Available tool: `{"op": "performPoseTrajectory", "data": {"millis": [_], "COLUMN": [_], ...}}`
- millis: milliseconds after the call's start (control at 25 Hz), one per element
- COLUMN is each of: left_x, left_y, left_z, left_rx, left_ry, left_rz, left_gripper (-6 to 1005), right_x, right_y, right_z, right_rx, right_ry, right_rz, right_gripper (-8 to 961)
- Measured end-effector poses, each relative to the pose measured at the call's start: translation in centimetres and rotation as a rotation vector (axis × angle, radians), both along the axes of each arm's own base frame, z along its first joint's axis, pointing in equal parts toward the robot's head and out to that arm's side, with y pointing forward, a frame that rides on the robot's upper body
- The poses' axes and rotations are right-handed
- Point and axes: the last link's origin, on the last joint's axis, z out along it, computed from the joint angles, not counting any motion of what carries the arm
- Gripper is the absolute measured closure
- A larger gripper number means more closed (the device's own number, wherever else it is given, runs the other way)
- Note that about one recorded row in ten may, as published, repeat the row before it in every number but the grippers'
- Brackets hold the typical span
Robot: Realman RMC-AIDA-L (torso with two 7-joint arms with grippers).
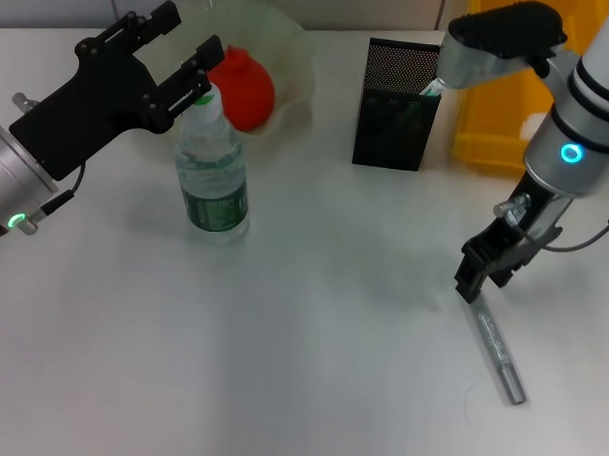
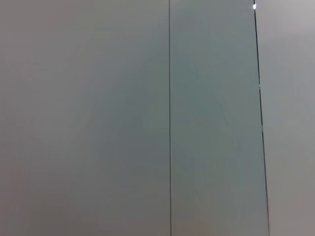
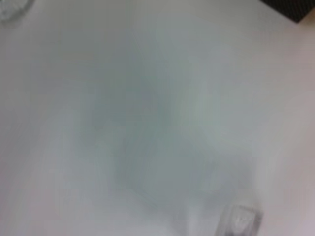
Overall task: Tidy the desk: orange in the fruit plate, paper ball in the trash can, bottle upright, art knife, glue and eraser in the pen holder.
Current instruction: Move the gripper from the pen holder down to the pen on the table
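Note:
In the head view the bottle (image 1: pixel 214 175) stands upright on the white desk (image 1: pixel 300 368). My left gripper (image 1: pixel 186 52) is open just behind and above its white cap, one finger close to the cap. The orange (image 1: pixel 245 86) lies in the fruit plate (image 1: pixel 291 42). My right gripper (image 1: pixel 486 276) hangs low over the far end of the silver art knife (image 1: pixel 500 353), which lies flat on the desk. The pen holder (image 1: pixel 394 106) stands at the back with a green-and-white stick (image 1: pixel 431 87) poking out. The trash can (image 1: pixel 503 120) stands behind my right arm. The paper ball is in the trash can; the eraser is out of view.
The left wrist view shows only grey wall panels. The right wrist view shows blurred desk, a corner of the pen holder (image 3: pixel 295 9) and a grey blurred object (image 3: pixel 238 220) that I cannot name.

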Motion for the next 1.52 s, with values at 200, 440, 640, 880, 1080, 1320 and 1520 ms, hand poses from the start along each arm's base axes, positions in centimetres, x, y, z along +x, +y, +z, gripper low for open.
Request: {"op": "performPoseTrajectory", "data": {"millis": [200, 440, 640, 880, 1080, 1320, 1520], "left_x": [-0.1, -0.2, -0.2, -0.2, -0.2, -0.2, -0.2], "left_y": [-0.1, -0.2, -0.2, -0.2, -0.1, -0.1, -0.1], "left_z": [0.0, 0.0, 0.0, 0.1, 0.1, 0.2, 0.1], "left_rx": [0.004, 0.003, 0.006, 0.010, 0.011, 0.013, 0.012], "left_ry": [0.004, 0.003, 0.002, 0.002, 0.003, 0.004, 0.005], "left_rz": [-0.003, 0.000, 0.002, 0.002, 0.001, 0.000, 0.001], "left_gripper": [372, 372, 372, 372, 371, 371, 371], "right_x": [0.5, 0.8, 0.9, 1.1, 1.1, 1.3, 1.5], "right_y": [-0.3, -0.3, -0.2, -0.2, -0.1, -0.2, -0.4], "right_z": [-0.5, -0.9, -1.0, -1.4, -1.5, -1.6, -1.7], "right_rx": [-0.005, -0.007, 0.000, -0.003, -0.001, -0.003, -0.009], "right_ry": [0.005, 0.003, 0.005, 0.000, 0.000, -0.002, -0.004], "right_rz": [-0.014, -0.019, -0.015, -0.019, -0.018, -0.023, -0.034], "right_gripper": [537, 542, 546, 551, 589, 628, 632]}}
